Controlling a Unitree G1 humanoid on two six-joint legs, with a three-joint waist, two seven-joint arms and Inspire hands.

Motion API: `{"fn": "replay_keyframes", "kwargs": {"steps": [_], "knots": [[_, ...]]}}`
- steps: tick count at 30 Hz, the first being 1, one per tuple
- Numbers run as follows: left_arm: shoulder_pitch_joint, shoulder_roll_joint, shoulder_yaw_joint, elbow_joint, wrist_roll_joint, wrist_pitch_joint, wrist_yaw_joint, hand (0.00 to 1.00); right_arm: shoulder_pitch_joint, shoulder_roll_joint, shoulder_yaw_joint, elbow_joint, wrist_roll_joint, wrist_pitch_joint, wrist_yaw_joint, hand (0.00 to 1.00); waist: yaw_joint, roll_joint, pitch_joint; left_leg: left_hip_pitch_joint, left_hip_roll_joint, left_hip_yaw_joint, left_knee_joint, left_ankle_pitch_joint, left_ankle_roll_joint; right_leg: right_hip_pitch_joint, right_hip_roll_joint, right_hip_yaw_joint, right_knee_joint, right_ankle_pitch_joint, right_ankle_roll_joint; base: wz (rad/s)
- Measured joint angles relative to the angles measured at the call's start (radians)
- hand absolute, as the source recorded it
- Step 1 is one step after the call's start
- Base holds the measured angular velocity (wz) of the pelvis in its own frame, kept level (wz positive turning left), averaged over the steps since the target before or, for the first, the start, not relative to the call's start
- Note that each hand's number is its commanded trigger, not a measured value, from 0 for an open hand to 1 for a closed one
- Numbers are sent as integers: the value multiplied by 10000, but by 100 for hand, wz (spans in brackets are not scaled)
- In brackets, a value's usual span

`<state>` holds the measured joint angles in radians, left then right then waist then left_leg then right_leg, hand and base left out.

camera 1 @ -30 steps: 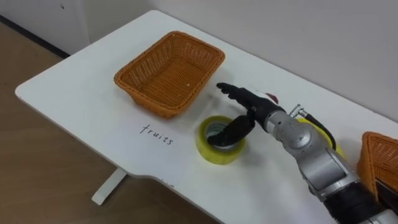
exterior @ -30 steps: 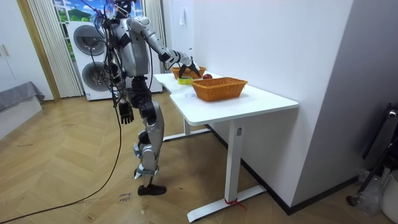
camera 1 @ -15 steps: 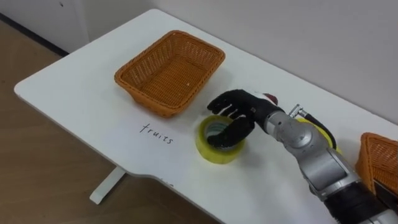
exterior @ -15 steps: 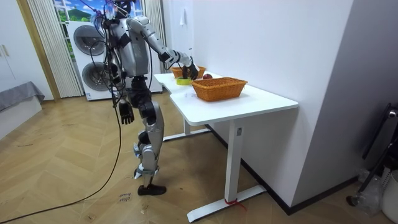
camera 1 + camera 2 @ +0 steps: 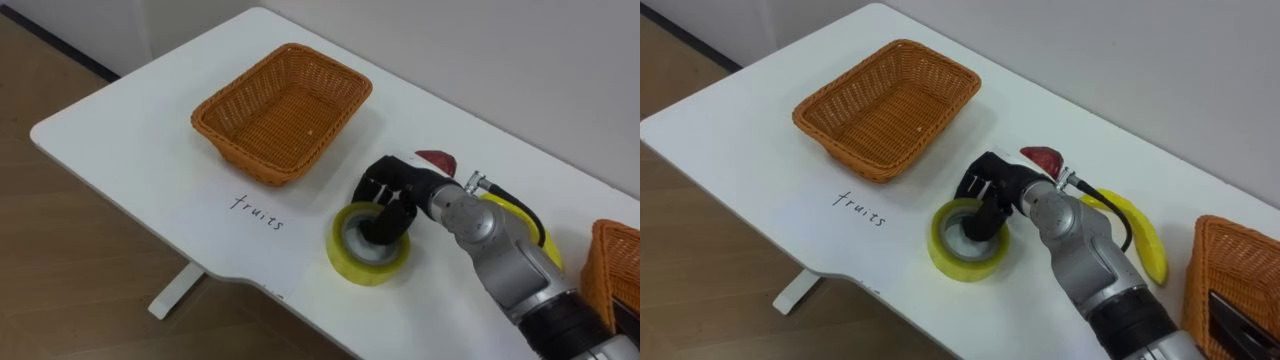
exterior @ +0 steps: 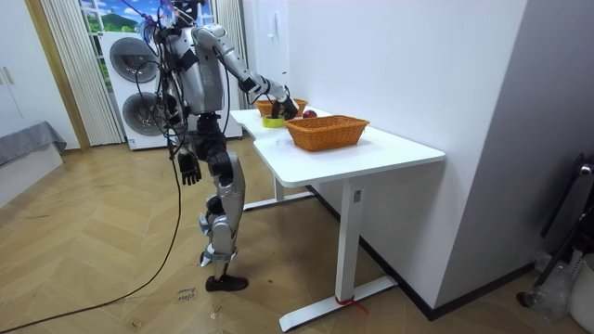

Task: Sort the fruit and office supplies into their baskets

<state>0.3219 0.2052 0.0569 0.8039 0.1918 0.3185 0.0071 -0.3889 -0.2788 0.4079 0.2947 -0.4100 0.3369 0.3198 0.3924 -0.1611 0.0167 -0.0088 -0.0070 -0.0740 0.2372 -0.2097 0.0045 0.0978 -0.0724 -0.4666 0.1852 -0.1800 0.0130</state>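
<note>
Count on the desk (image 5: 130, 150): baskets, two; tape rolls, one; red fruit, one; bananas, one.

Left to right in the eye views:
- Left basket (image 5: 280, 115): woven, orange-brown, nothing in it. The handwritten word "fruits" (image 5: 257, 212) is on the desk just in front of it.
- Tape (image 5: 368, 265): yellow roll, lying flat near the front edge, to the right of the word.
- Right robot hand (image 5: 398, 190): on the tape. Thumb down inside the core, fingers curled over the far rim, so it is grasping the roll. The roll sits on the desk.
- Red fruit (image 5: 437, 160): just behind the robot hand, partly hidden by it. Kind not clear.
- Banana (image 5: 1137, 235): yellow, lying on the desk behind the forearm, well apart from the left basket.
- Right basket (image 5: 1202, 280): same weave, at the far right edge. A dark object (image 5: 1240, 322) lies in it; cannot tell what it is.

Surface: white top, white legs, set against a white wall (image 6: 390, 56).

Room: herringbone wood floor (image 6: 111, 269); two stacked washers (image 6: 136, 83) behind the robot, a pale curtain (image 6: 65, 74) beside them. The robot stands upright at the end of the desk on the room view's left, right arm stretched over the top. Left robot hand (image 6: 189, 170) hangs at its side, fingers loose, holding nothing.
</note>
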Motion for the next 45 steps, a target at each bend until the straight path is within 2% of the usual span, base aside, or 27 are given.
{"fn": "replay_keyframes", "kwargs": {"steps": [11, 20, 22, 24, 26, 31, 36, 39, 41, 43, 45], "knots": [[-35, 0, -2, 42, 2, -3, 134, 0, 0, 1, -4, -85, -134, -5, 23, 100, -25, 114, 24, 32, 1, 41, -13, 1, 1, -7, 4, 112, 0, 0, 0, -1], [-44, -31, -1, 234, -3, -205, 329, 0, 2, -31, -81, -320, -198, -101, 139, 100, -121, 112, 15, -10, 2, 112, -41, 7, 9, -106, 6, 255, 7, 0, 0, -2], [-31, -49, 17, 222, -31, -217, 328, 0, 2, -60, -89, -506, -224, -100, 241, 100, -315, 67, -18, -12, 1, 104, -49, 8, 10, -108, 4, 252, 5, 0, 0, 0], [-28, -99, 76, 227, -27, -214, 325, 0, 6, -113, -147, -742, -184, -100, 258, 100, -428, 68, -19, 35, 5, 138, -62, 7, 11, -92, 5, 308, -3, 0, 0, -2], [-75, -163, 203, 284, -36, -240, 320, 0, 11, -137, -416, -1002, -46, -98, 258, 100, -565, 73, -18, 57, 3, 155, -87, 12, 18, -91, 6, 391, -5, 0, 0, -5], [-107, -184, 458, 469, -124, -460, 395, 0, 69, -478, -1330, -1928, 334, -175, 180, 100, -972, 88, -46, 294, 4, 201, -234, 24, 31, -4, 36, 830, -4, 0, 1, -5], [-98, -191, 493, 585, -457, -600, 504, 0, 71, -566, -1884, -2143, 225, -194, 67, 100, -1290, 111, -78, 381, 31, 463, -297, 25, 34, -36, 41, 1032, 0, 1, 2, -12], [-3, -198, 613, 587, -453, -598, 527, 0, 84, -604, -2185, -2407, 212, -188, 50, 100, -1707, 220, -130, 464, 25, 508, -308, 43, 56, -11, 34, 1119, 5, 5, 8, -6], [13, -261, 743, 592, -443, -639, 534, 0, 139, -634, -2577, -2638, 222, -207, 32, 100, -1801, 344, -134, 540, 37, 616, -330, 43, 60, 23, 36, 1246, 7, 7, 12, -12], [-3, -302, 992, 748, -443, -848, 534, 0, 208, -710, -3155, -2824, 500, -346, -16, 100, -2010, 471, -209, 568, 35, 622, -339, 43, 61, 37, 33, 1264, 7, 12, 20, -2], [-7, -303, 1081, 790, -439, -888, 535, 0, 208, -752, -3535, -2873, 627, -437, -44, 100, -2228, 518, -239, 606, 41, 635, -348, 43, 60, 62, 39, 1282, 8, 12, 21, -4]]}}
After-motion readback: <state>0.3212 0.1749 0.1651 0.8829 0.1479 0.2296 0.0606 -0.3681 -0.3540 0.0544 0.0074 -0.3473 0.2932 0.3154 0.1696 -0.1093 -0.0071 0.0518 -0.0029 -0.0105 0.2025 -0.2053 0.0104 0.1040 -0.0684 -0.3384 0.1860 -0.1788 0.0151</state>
